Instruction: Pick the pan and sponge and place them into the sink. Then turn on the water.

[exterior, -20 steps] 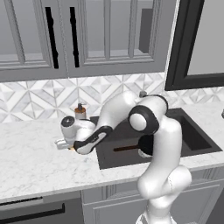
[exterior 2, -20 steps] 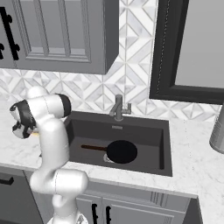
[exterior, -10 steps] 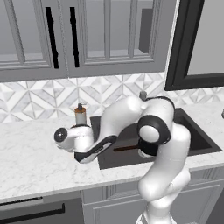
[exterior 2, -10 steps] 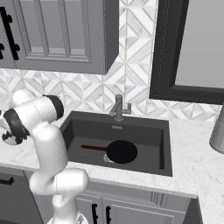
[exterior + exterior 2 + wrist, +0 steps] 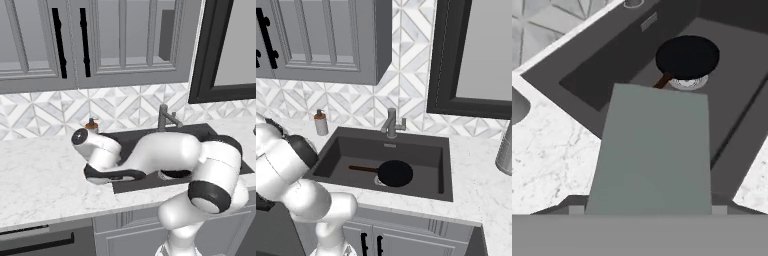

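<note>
The black pan (image 5: 395, 173) lies in the dark sink (image 5: 442, 165), its brown handle pointing left, over the silver drain. From the hand it appears as the pan (image 5: 687, 56) on the sink (image 5: 612, 55) floor. My gripper (image 5: 648, 209) is shut on the sponge (image 5: 654, 150), whose grey-green face rises between the fingers and hides them. From the left base, my gripper (image 5: 107, 175) hangs low over the counter at the left front corner of the sink (image 5: 200, 132). The faucet (image 5: 391, 122) stands behind the basin, and no stream falls from it.
A soap dispenser (image 5: 320, 123) stands on the counter left of the sink, by the tiled wall. A silver canister (image 5: 504, 150) sits at the far right. Wall cabinets hang overhead. My arm's white elbow (image 5: 215, 170) bulks over the sink's front edge.
The arm has folded lower and swung the hand with the sponge toward the sink's left front corner. Both base views are framed as before. The pan has not moved.
</note>
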